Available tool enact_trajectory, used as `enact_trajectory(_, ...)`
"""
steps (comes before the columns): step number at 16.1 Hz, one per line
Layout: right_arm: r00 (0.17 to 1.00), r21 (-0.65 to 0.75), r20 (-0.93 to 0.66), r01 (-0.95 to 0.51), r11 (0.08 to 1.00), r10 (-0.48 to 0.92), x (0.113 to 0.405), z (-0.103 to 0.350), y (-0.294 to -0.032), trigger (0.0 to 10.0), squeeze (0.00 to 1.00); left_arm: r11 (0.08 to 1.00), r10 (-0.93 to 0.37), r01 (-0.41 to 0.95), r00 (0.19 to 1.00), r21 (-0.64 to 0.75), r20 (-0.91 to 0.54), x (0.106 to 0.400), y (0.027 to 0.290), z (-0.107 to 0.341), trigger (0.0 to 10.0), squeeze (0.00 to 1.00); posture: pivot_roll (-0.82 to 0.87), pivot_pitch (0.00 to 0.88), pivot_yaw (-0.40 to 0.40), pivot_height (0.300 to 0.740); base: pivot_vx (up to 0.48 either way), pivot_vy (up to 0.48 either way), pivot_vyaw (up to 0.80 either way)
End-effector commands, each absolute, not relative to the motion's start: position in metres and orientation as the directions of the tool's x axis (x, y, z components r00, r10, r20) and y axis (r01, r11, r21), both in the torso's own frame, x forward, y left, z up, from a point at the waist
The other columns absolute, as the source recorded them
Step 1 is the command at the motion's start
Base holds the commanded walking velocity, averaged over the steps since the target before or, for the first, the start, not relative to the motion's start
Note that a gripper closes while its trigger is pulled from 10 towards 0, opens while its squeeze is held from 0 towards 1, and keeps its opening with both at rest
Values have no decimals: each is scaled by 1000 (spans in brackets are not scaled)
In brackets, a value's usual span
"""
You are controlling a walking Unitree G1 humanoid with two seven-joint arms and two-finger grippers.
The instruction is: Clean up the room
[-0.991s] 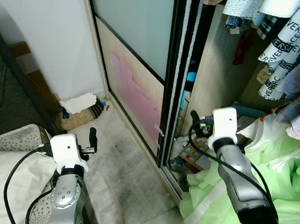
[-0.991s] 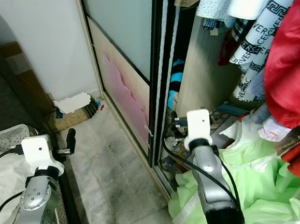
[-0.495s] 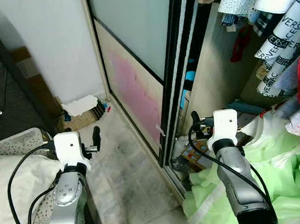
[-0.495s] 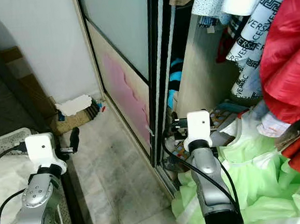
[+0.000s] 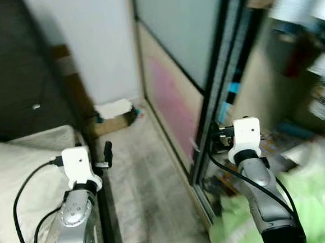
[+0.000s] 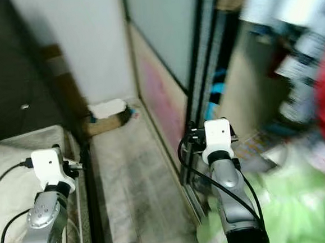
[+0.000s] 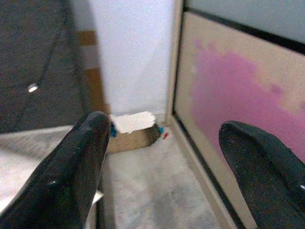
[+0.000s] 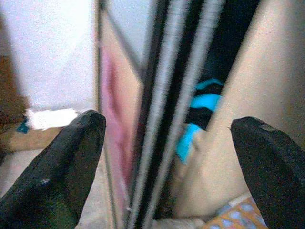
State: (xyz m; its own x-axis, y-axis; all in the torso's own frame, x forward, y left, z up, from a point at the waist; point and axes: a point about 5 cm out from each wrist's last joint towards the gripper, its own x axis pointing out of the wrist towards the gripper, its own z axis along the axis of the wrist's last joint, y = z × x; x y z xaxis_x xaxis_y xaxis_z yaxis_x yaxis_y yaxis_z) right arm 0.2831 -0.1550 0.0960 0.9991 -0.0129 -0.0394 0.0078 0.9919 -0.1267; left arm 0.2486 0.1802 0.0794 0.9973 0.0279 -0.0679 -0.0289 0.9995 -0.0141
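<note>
Both arms are raised in front of the robot, and the head views are blurred. The left gripper [image 7: 162, 167] is spread wide and empty above the pale floor [image 5: 138, 174], beside the bed [image 5: 19, 166]. The right gripper [image 8: 162, 162] is likewise released and empty, facing the edge of the sliding wardrobe door [image 5: 175, 70]. A heap of light green cloth [image 5: 304, 200] lies on the wardrobe floor, below and to the right of the right gripper, not touching it. A white scrap [image 5: 113, 108] lies by the far wall.

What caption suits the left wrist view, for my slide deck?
Open left hand aimed at the floor corner beside the pink-stained wardrobe door.
</note>
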Motion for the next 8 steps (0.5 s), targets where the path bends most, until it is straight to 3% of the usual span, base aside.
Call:
enact_trajectory(1, 1000, -125, -25, -14, 992, 11, 285, 101, -149, 10000, 0, 999, 35, -36, 997, -13, -64, 249, 183, 82, 10000, 0, 78, 0, -23, 740, 0, 0, 800)
enact_trajectory(8, 999, -133, -31, -24, 991, 20, 284, 101, -149, 10000, 0, 999, 34, -35, 997, -19, -73, 248, 183, 81, 10000, 0, 81, 0, -26, 740, 0, 0, 800)
